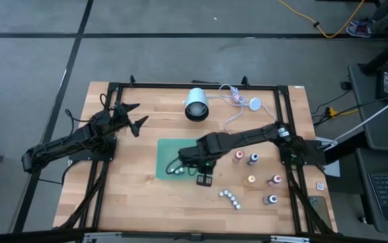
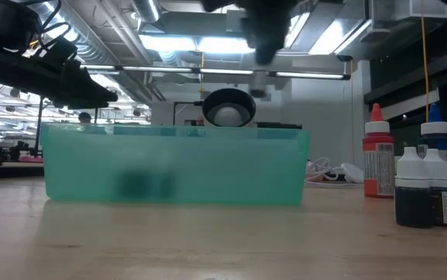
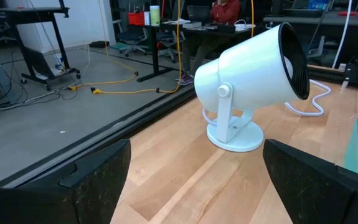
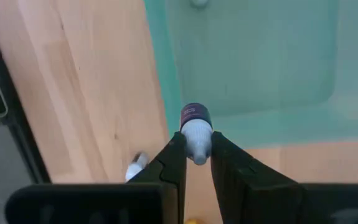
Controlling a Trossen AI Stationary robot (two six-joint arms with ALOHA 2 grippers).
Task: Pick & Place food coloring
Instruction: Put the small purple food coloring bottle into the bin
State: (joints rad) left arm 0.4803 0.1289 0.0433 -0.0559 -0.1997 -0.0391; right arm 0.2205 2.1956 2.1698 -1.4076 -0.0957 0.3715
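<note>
— Teal plastic is what matters here: the bin [image 1: 170, 152] sits mid-table [image 1: 133, 196], and the right gripper [image 4: 197, 152] hangs at its near edge with a small food coloring bottle [image 4: 195, 127] pinched between its fingers [image 4: 174, 163].

— Where exactly is the bottle relative to the rim?

— From the right wrist view it looks right over the bin's wall, part over the teal floor and part over the wood. It is well above the table top.

— So what could go wrong?

— If the fingers let go here, I'd judge the bottle could strike the rim and tumble out onto the table. The hold also seems to be on the pale cap end only, so the bottle might swivel or slip.

— Which way does it point?

— Its long axis runs along the fingers' reach: pale cap back between the fingers, dark body pointing out toward the bin. Its tilt to the table I can't tell.

— And the others?

— Five bottles [image 1: 253, 158] stand upright on the wood to the right of the bin, well apart from it. The left gripper [image 3: 194, 180] waits by the table's far left, fingers spread wide and empty, facing a white lamp [image 3: 253, 74].
</note>
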